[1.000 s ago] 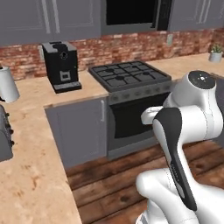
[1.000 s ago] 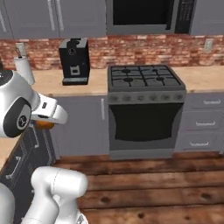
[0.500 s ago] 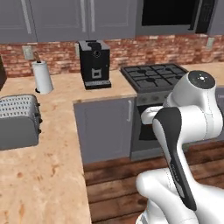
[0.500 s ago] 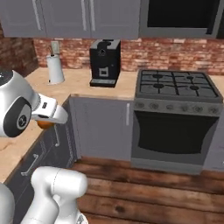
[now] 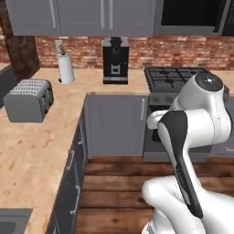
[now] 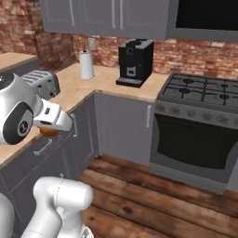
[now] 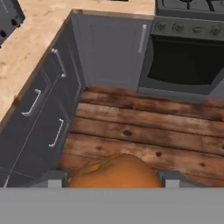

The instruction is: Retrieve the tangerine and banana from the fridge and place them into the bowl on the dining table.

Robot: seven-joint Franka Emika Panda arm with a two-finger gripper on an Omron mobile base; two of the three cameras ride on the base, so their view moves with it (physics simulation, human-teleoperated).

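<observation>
The tangerine [image 7: 114,170] sits between the two fingertips of the end effector [image 7: 114,178], at six o'clock in the hand view, hanging over the wooden floor [image 7: 144,131]; in the right base view an orange sliver of it peeks out under the white hand at nine o'clock. The end effector is clasped around the fruit, its jaws standing fairly wide because the fruit fills the gap. The step in hand looks like carrying it to the bowl. To do that well, I would keep the grip steady and the hand level and tucked in, clear of the table [image 5: 32,137] and the oven [image 6: 195,139].
</observation>
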